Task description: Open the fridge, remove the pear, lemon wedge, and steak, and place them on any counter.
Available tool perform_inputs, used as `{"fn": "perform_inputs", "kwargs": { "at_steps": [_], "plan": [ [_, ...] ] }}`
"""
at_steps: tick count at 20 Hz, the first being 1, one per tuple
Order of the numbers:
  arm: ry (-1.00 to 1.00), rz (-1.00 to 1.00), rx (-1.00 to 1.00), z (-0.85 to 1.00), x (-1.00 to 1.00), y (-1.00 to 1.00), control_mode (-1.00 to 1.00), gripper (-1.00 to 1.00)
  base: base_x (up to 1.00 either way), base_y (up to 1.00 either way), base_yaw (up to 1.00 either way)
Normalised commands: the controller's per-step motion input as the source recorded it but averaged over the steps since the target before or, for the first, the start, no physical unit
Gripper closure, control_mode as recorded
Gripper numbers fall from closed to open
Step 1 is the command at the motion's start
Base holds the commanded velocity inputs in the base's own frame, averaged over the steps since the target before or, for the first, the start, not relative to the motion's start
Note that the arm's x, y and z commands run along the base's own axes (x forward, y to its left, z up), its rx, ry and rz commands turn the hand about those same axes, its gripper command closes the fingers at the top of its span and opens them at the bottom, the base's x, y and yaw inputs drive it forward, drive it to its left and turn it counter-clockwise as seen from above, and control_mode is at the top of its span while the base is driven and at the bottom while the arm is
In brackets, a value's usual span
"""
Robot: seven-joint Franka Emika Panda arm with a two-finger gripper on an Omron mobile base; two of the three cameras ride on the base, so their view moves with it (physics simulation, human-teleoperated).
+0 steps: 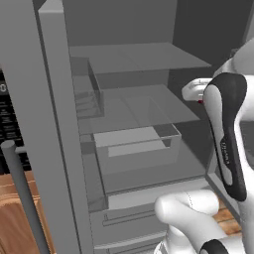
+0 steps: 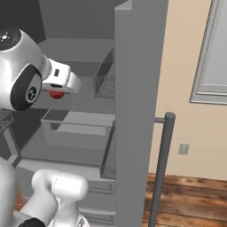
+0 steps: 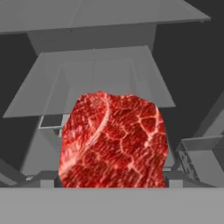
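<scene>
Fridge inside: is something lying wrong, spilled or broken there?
Nothing stands out. The fridge stands open with level, clean shelves. The steak sits right at the gripper and looks whole; it is gripped.

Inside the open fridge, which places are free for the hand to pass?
Inside the fridge, the shelf above the clear drawer looks bare, as does the top shelf. It is crowded at the right, where the pincer meets the steak.
</scene>
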Motion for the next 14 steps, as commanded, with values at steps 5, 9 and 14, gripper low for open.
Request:
{"fn": "perform_inputs", "kwargs": {
  "at_steps": [5,9,14],
  "plan": [
    [0.09,0.0,0.0,-0.07,-0.94,0.07,-1.0,1.0,0.0,0.0,0.0],
    [0.09,0.0,0.0,-0.04,-0.55,0.0,-1.0,1.0,0.0,0.0,0.0],
    [0.0,0.0,0.0,0.0,0.0,0.0,1.0,1.0,-0.16,0.0,0.0]
  ]
}}
